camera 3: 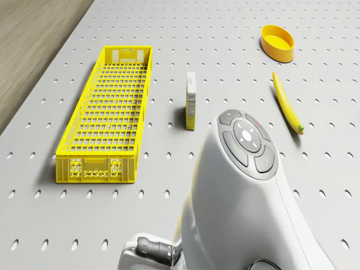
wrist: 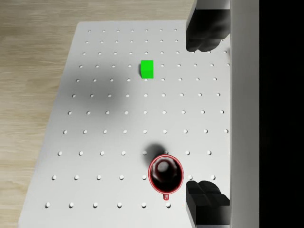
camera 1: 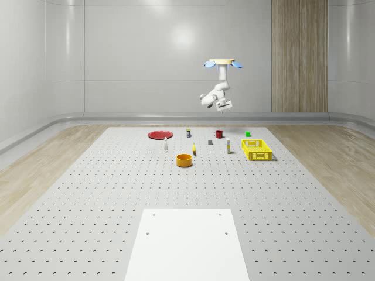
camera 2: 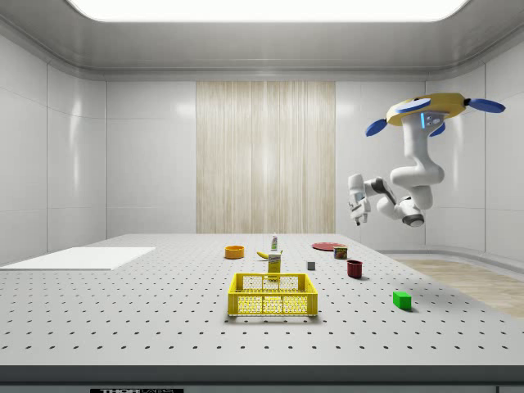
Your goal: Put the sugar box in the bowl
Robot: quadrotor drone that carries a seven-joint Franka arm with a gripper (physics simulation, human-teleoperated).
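The sugar box (camera 3: 191, 101) stands upright on the perforated table, between the yellow crate (camera 3: 107, 112) and a banana (camera 3: 288, 104); it is also seen in the whole-scene view (camera 1: 228, 147) and the side view (camera 2: 274, 264). The orange bowl (camera 1: 184, 160) (camera 3: 278, 43) (camera 2: 235, 252) sits beyond the banana, apart from the box. My drone (camera 1: 222, 63) hovers high over the table's far part. The gripper (wrist: 205, 116) (camera 2: 357, 214) hangs open in the air with nothing between its fingers (wrist: 204, 31), above the red mug (wrist: 166, 173).
A green cube (wrist: 147, 69) lies near the table's far edge. A red plate (camera 1: 159, 135), a can (camera 1: 188, 133), a small grey cube (camera 1: 210, 142) and a white bottle (camera 1: 166, 145) stand about. A white panel (camera 1: 186, 243) covers the near end.
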